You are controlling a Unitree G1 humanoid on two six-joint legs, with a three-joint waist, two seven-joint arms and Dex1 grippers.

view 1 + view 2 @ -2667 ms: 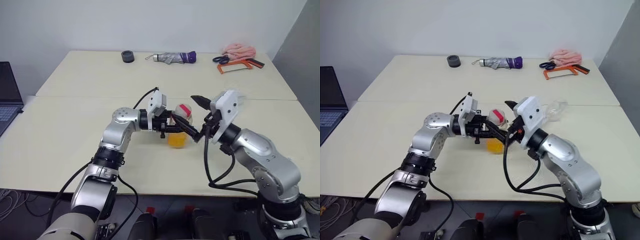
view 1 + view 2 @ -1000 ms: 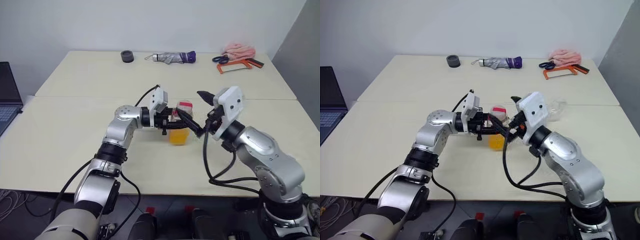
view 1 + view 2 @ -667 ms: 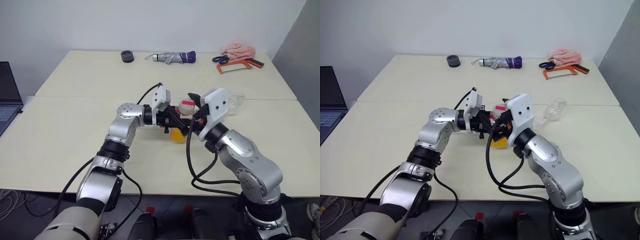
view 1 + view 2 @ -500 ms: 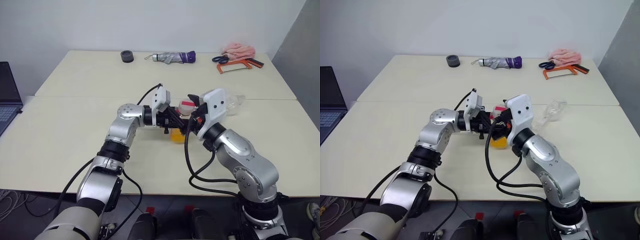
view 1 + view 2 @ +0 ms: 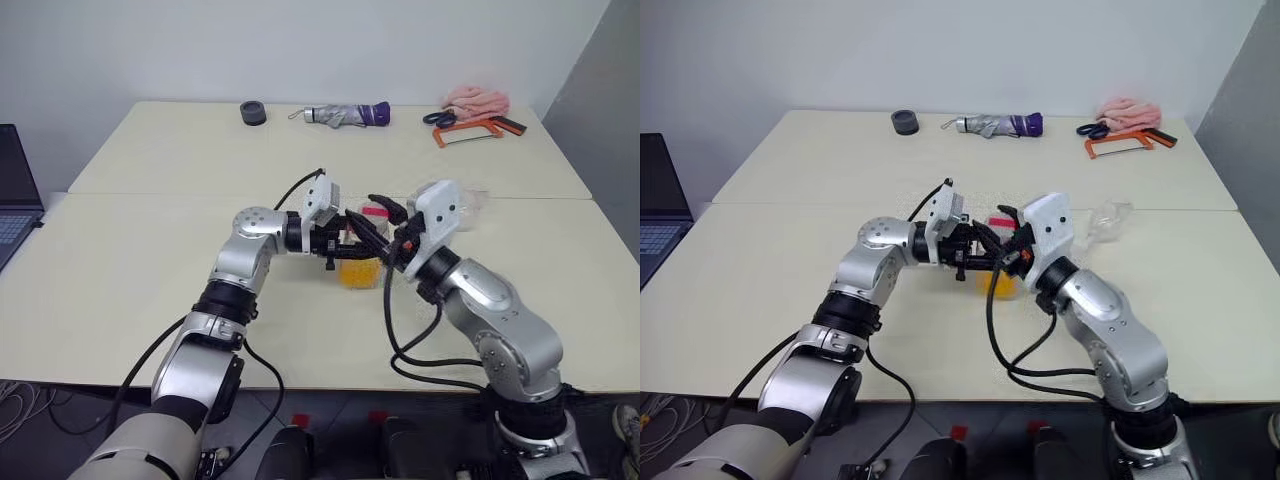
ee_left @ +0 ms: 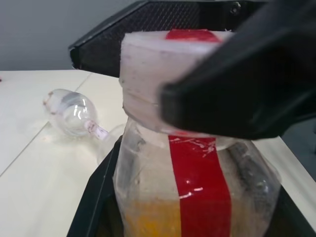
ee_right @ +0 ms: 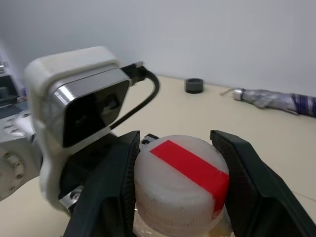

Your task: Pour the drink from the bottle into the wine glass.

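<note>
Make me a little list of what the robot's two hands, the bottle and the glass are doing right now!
left hand: shut on the bottle's body, holding it upright
right hand: fingers on either side of the cap
bottle: cap on, orange drink low inside
cap: white, red stripe
wine glass: lying on its side on the table, empty

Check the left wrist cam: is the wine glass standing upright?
No, the wine glass lies on its side on the table, stem pointing toward the bottle.
</note>
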